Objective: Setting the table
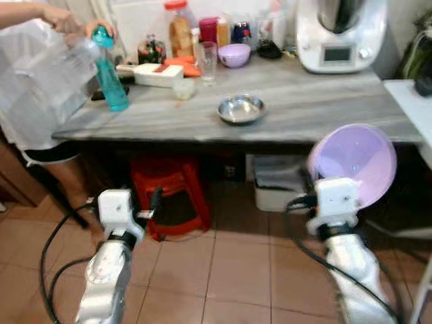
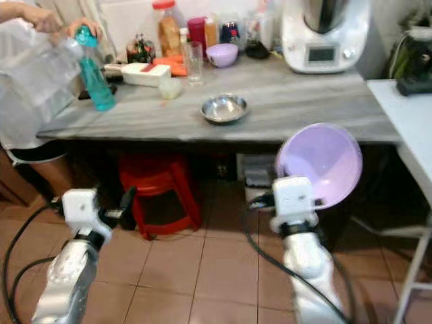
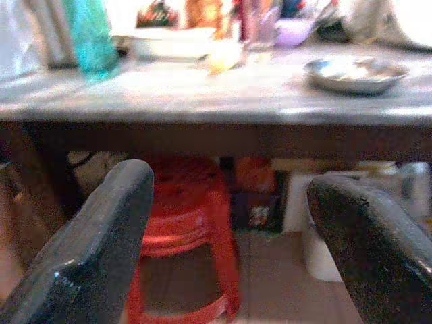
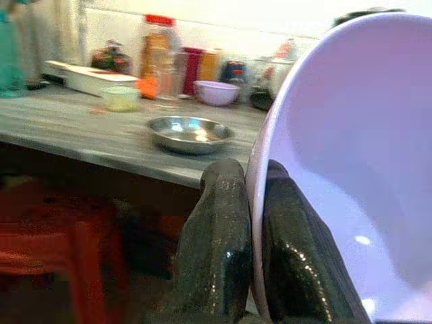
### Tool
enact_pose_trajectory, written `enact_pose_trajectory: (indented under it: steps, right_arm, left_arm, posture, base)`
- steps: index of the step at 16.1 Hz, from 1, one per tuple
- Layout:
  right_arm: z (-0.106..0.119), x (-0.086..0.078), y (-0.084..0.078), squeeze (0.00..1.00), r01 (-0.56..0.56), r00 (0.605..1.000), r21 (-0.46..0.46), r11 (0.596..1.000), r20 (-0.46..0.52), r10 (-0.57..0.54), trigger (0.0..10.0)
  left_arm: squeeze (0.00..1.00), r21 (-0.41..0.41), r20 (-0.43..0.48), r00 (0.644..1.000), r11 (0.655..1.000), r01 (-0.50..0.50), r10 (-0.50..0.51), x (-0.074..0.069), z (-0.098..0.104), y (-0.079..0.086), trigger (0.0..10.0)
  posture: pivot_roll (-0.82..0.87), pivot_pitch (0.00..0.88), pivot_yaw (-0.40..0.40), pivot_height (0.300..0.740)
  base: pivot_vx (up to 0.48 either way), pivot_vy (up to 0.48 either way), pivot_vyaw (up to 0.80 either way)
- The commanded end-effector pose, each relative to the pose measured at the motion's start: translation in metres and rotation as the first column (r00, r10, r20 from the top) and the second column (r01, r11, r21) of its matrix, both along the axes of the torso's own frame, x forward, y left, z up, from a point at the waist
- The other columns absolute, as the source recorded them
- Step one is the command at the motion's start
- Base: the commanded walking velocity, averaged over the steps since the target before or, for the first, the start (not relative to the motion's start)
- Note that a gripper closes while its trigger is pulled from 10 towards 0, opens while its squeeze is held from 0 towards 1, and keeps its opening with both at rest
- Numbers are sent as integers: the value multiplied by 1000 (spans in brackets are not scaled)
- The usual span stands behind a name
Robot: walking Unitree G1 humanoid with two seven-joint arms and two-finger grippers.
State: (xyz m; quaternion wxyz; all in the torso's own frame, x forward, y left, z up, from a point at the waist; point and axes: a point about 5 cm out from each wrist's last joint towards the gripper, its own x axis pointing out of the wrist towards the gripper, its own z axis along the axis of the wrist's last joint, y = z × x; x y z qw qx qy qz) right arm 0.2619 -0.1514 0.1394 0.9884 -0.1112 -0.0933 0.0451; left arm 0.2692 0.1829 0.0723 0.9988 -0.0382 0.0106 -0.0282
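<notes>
In right hand (image 4: 253, 223): lavender bowl (image 4: 351, 169).

Glossy lilac plastic bowl (image 1: 356, 165), shiny steel dish (image 1: 241, 109), matt grey tabletop (image 1: 324, 101)

Grey table (image 1: 324, 101), red stool (image 1: 169, 192), tiled floor (image 1: 223, 270)

Right hand (image 2: 305, 197) holds a lilac bowl (image 2: 322, 162) by its rim, tilted, in front of the front edge of the grey surface (image 2: 297, 101). A steel dish (image 2: 223, 108) sits mid-surface; a teal bottle (image 2: 94, 71) stands at the left, gripped by a person's hand (image 2: 79, 28). Red stool (image 2: 158, 192) beneath; left hand (image 2: 125, 202) higher, in front of the table.
</notes>
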Motion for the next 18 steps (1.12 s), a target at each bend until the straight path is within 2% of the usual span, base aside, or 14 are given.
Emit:
enact_pose_trajectory:
  steps: [1,13,18]
  right_arm:
    - [4,0,-2,0,11,1000,-3,1000,15,-11,10000]
    - [5,4,0,0,0,1000,-7,1000,15,0,10000]
    - [8,6,3,0,-22,999,-24,999,26,23,10000]
  left_arm:
    - [0,1,19,1000,1000,16,-16,3,6,-3,10000]
    - [0,-22,20,998,998,63,-63,6,8,-13,10000]
    - [0,-71,23,992,989,129,-128,6,8,-26,10000]
  posture:
    - [-63,0,125,740]
    - [-64,0,121,740]
    - [-67,0,114,740]
  base:
    - [386,0,0]
    - [388,0,-38]
    - [388,0,0]
